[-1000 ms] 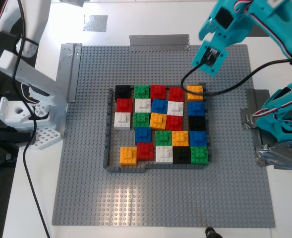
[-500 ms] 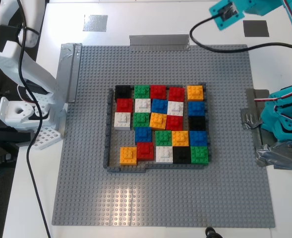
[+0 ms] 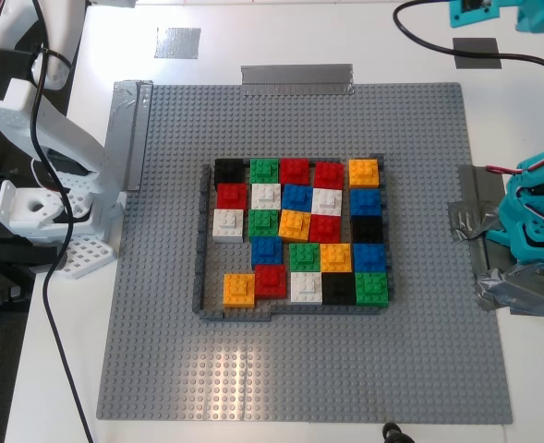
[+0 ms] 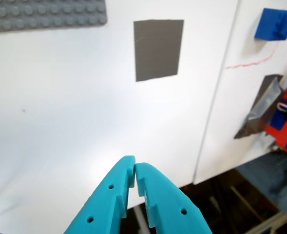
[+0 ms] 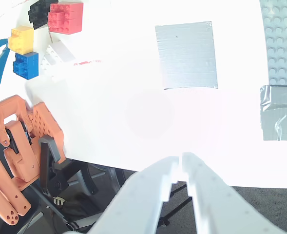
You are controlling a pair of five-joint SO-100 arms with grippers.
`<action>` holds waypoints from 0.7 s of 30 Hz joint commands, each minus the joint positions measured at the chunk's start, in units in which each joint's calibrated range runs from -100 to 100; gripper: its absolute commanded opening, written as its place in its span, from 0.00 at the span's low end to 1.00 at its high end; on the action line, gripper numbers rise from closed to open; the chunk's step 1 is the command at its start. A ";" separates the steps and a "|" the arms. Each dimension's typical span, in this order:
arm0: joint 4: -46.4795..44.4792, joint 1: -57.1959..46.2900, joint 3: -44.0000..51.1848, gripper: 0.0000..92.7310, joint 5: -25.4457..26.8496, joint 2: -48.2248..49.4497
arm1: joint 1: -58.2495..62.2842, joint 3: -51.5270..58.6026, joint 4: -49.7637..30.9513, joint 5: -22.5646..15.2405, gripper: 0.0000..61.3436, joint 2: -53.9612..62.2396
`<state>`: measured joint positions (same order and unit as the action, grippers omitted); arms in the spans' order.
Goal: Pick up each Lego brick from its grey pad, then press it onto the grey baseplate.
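Here, near to far.
First gripper (image 4: 135, 168): teal, at the lower middle of the first wrist view; tips touching, nothing between them. It hangs over bare white table.
Second gripper (image 5: 180, 163): white, at the lower middle of the second wrist view; tips nearly closed with a thin gap, nothing held. Also over white table.
First pad (image 4: 158, 48): dark grey, upper middle of the first wrist view, bare. The same pad (image 3: 477, 53) sits at the upper right of the exterior view, off the baseplate.
Second pad (image 5: 186, 55): pale grey, upper middle of the second wrist view, bare. In the exterior view it (image 3: 177, 42) lies upper left, beyond the baseplate's edge.
Baseplate (image 3: 161, 323): fills the exterior view's centre; taped at three edges.
Frame (image 3: 200, 242): thin, dark, mid-plate, around a packed patch of coloured bricks.
Orange brick (image 3: 363, 173): upper right corner of that patch, seated.
Second orange brick (image 3: 239, 289): lower left of the patch, seated beside a red one.
Blue bricks: several inside the frame; one (image 3: 296, 197) near the patch's centre.
Teal arm base (image 3: 535, 226): right edge of the exterior view.
White arm base (image 3: 41, 212): left edge.
Loose blue brick (image 4: 276, 23): upper right of the first wrist view, off the table sheet.
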<state>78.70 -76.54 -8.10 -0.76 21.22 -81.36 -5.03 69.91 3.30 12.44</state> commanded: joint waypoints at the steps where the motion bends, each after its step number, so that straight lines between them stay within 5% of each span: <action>1: -0.66 -3.51 -2.69 0.00 0.15 1.01 | 1.17 -0.79 -0.10 -0.64 0.00 4.99; 15: -0.75 -2.35 -8.83 0.00 0.20 1.10 | 1.89 -4.59 0.72 -0.83 0.00 0.78; 21: -8.15 -2.78 -8.83 0.00 -0.15 1.79 | 1.60 -4.50 0.39 -0.54 0.00 0.27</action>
<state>74.96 -78.84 -18.05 -0.76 21.22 -79.64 -5.03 70.15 2.42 12.69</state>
